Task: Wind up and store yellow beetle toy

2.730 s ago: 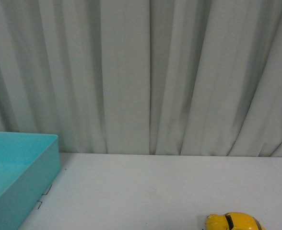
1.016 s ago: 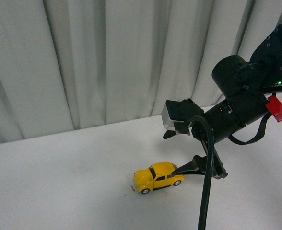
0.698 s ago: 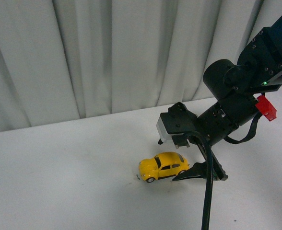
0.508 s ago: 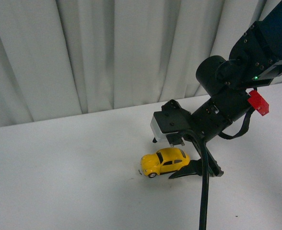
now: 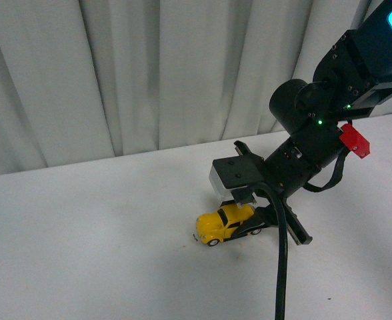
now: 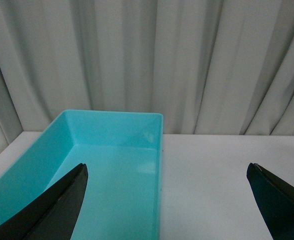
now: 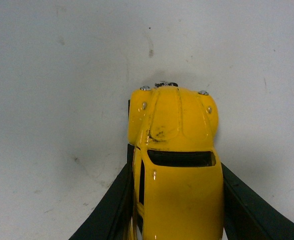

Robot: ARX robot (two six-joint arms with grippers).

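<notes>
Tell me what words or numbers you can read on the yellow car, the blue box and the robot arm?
No text can be read anywhere in these pictures.
yellow beetle toy: no words, numbers or badge, only dark scuffs on its bonnet.
teal bin: plain walls, no label.
red tab on the right arm: too small to show any writing.
</notes>
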